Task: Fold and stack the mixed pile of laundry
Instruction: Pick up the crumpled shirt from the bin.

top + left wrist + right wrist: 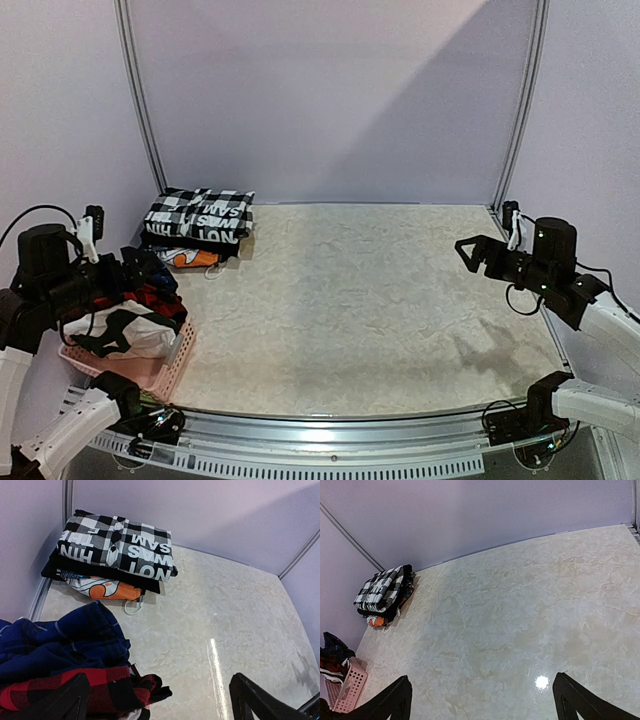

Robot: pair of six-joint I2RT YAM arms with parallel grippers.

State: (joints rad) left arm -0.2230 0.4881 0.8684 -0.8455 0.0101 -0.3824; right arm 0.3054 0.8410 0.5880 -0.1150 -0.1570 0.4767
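Observation:
The mixed laundry pile (125, 325) lies heaped in a pink basket at the left edge. A white T-shirt with black print (120, 337) is at the front, with red-and-black plaid (152, 298) behind it. In the left wrist view the red plaid shirt (75, 690) and blue plaid and navy pieces (65, 635) lie at the lower left. My left gripper (160, 707) is open and empty, just above the pile's right edge (138, 270). My right gripper (474, 252) is open and empty, held above the table at the far right (482, 705).
A folded stack (198, 222) sits at the back left, with a black-and-white checked printed garment on top (116, 547) and dark and orange pieces under it; it also shows in the right wrist view (382, 595). The pink lattice basket (170, 365) stands at the table's left front edge (347, 687). The beige marbled tabletop (380, 300) is walled in.

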